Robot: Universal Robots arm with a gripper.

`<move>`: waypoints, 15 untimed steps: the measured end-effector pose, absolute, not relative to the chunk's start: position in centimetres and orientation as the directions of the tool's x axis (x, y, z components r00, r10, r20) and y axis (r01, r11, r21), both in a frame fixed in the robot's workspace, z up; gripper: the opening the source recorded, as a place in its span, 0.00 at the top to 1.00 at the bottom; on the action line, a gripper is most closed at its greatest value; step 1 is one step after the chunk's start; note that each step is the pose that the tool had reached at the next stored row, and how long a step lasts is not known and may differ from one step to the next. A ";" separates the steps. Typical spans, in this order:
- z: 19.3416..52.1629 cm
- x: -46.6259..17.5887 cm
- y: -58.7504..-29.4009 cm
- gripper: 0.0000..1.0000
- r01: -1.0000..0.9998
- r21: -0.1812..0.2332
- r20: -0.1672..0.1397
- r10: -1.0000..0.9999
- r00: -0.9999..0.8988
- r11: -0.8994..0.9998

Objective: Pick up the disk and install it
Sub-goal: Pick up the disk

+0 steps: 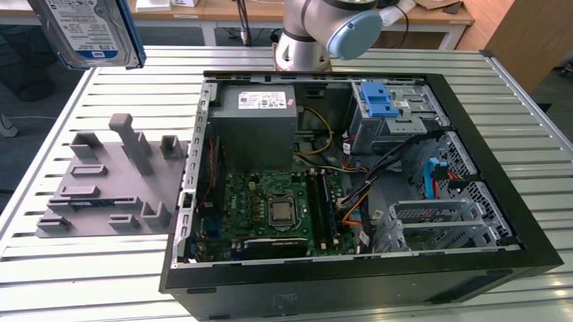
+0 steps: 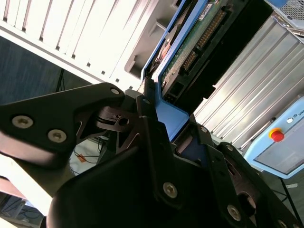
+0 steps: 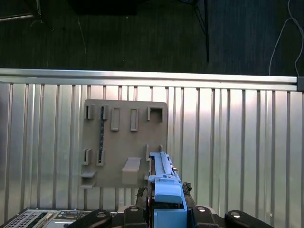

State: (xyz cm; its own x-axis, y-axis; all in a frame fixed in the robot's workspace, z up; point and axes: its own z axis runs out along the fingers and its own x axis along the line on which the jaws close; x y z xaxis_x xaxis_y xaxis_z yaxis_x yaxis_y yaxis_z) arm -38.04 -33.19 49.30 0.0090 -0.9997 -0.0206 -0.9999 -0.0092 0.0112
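Slatted table (image 1: pixel 90 268), open computer case (image 1: pixel 358 285) holding motherboard (image 1: pixel 268 201), pincer (image 3: pixel 166 209) gripping disk (image 1: pixel 90 27)

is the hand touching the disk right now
Touching. In the second wrist view the hand clamps the disk by its blue carrier.

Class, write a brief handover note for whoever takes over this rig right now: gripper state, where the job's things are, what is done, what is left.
Gripper: shut on the disk, clamping the edge of its blue carrier.
Disk: held in the air at the exterior view's upper left, off the table.
Grey slotted holder: on the table beside the open computer case.
Done: the disk is picked up.
Left: installing it; the disk is not yet in the case.
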 end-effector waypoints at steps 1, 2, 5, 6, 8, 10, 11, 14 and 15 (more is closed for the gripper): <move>49.3 -38.0 -33.2 0.64 -1.000 0.011 -0.021 -1.000 0.009 -0.009; 49.3 -37.9 -33.2 0.64 -1.000 0.011 -0.021 -1.000 0.009 -0.009; 49.3 -37.7 -33.2 0.64 -1.000 0.011 -0.021 -1.000 0.009 -0.009; 49.3 -37.6 -33.2 0.64 -1.000 0.011 -0.021 -1.000 0.009 -0.009; 49.3 -37.5 -33.2 0.64 -1.000 0.011 -0.021 -1.000 0.009 -0.009; 49.3 -37.4 -33.2 0.64 -1.000 0.011 -0.021 -1.000 0.009 -0.009; 49.3 -37.4 -33.2 0.64 -1.000 0.011 -0.021 -1.000 0.009 -0.009; 49.3 -37.3 -33.2 0.64 -1.000 0.011 -0.021 -1.000 0.009 -0.009; 49.3 -37.3 -33.2 0.64 -1.000 0.011 -0.021 -1.000 0.009 -0.009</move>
